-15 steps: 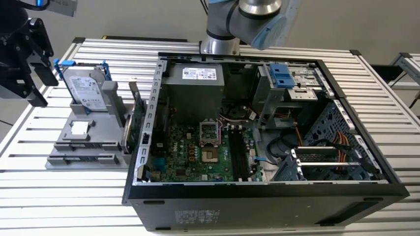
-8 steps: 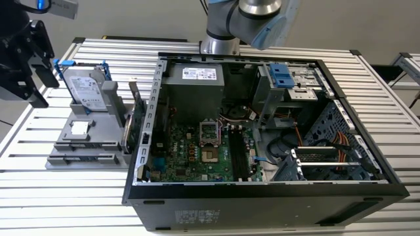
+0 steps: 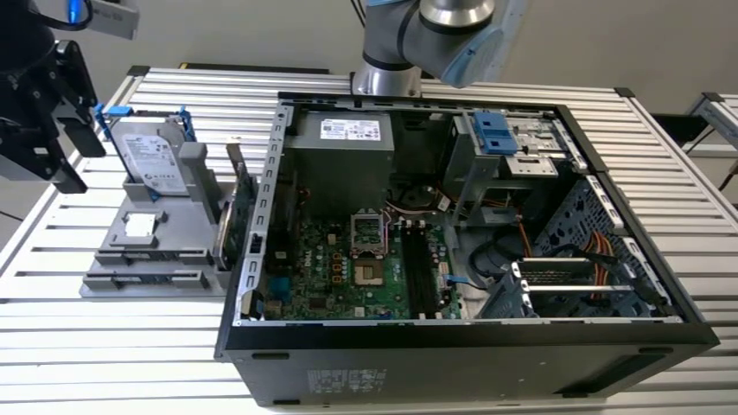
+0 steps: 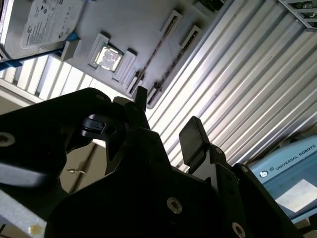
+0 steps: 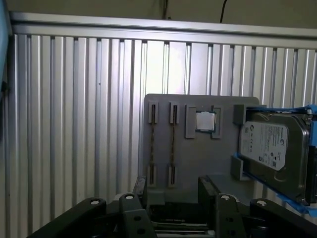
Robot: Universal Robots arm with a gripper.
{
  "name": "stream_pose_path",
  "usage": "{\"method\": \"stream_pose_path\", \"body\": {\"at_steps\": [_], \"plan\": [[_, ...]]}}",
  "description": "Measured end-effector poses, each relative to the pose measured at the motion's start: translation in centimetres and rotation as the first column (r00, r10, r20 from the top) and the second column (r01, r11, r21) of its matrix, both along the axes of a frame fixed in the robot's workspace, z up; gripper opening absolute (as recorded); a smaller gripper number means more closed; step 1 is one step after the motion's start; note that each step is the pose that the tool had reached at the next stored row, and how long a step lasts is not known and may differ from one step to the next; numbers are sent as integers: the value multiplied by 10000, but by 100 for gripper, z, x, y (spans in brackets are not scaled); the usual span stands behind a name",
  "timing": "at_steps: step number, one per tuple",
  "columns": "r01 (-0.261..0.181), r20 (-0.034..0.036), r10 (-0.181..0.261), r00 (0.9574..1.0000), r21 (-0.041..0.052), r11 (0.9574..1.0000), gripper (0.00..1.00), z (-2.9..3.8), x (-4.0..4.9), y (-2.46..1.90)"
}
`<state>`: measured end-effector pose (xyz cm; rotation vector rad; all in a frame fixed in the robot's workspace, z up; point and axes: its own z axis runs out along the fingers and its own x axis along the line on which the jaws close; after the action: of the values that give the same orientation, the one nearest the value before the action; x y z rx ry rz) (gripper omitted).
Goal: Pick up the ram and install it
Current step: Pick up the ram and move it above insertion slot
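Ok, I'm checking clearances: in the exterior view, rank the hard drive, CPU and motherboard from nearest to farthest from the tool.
1. Hard drive, standing on the tray, beside the tool.
2. CPU, flat on the tray.
3. Motherboard, inside the case.

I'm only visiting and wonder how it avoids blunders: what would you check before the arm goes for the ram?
1. Jaws free: ok, open with nothing between them in both wrist views.
2. Ram ready: ok, two sticks stand on edge in the tray.
3. Jaws at a stick: not ok, they hang apart from the tray.
4. Neighbours clear: ok, chip and drive sit apart from the sticks.
5. Case open: ok, board slots exposed.
6. Slots ready to take a stick: cannot tell.
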<state>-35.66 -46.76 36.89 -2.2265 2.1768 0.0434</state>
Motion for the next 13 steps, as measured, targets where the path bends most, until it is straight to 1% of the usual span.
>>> {"method": "stream_pose_path", "body": {"at_steps": [6,13], "plan": [[0,0,0,10000,0,10000,0,-28,0,-14],[0,0,0,10000,1,10000,0,-61,0,-50]]}}
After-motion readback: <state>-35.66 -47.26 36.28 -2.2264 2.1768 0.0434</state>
